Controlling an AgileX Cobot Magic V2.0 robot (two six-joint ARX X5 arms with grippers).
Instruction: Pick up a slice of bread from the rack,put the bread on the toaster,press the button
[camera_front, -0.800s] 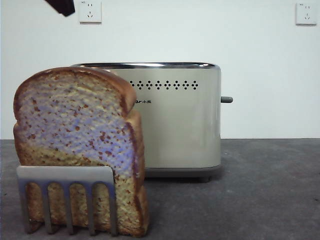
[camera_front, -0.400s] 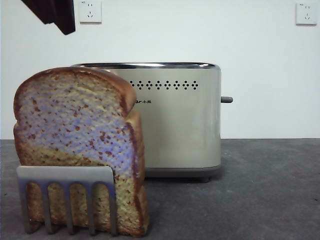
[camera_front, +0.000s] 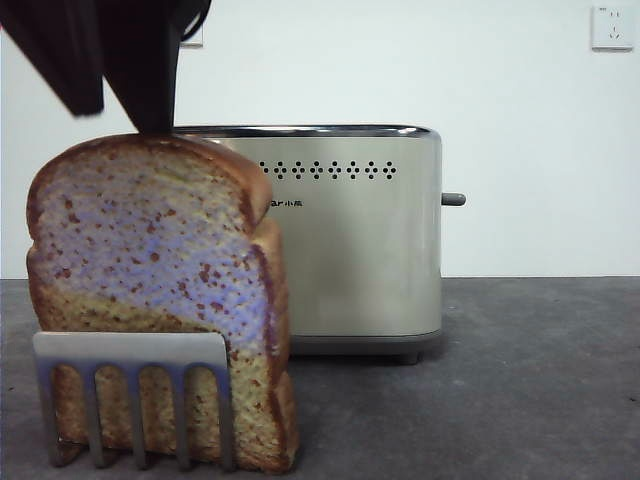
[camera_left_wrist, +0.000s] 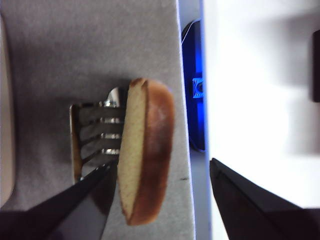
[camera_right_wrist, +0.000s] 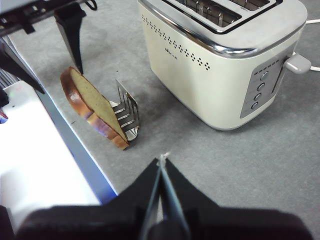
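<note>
The slice of bread (camera_front: 150, 270) stands upright in the silver rack (camera_front: 130, 350) at the front left. The cream toaster (camera_front: 350, 240) stands behind it to the right. My left gripper (camera_front: 110, 105) hangs open just above the bread's top crust. In the left wrist view its jaws (camera_left_wrist: 162, 165) stand on either side of the bread (camera_left_wrist: 147, 150) and rack (camera_left_wrist: 95, 135), not touching. My right gripper (camera_right_wrist: 161, 160) is shut and empty, high above the table, looking down on the toaster (camera_right_wrist: 220, 60), the bread (camera_right_wrist: 92, 107) and the rack (camera_right_wrist: 127, 112).
The toaster's grey lever (camera_front: 453, 199) sticks out on its right side, above a column of round buttons (camera_right_wrist: 260, 90). Its top slots are empty. A white ledge (camera_right_wrist: 35, 150) borders the grey table past the rack. A wall socket (camera_front: 611, 27) is at the top right.
My left gripper has come down from the top left corner to just above the bread. The bread, rack and toaster have not moved.
</note>
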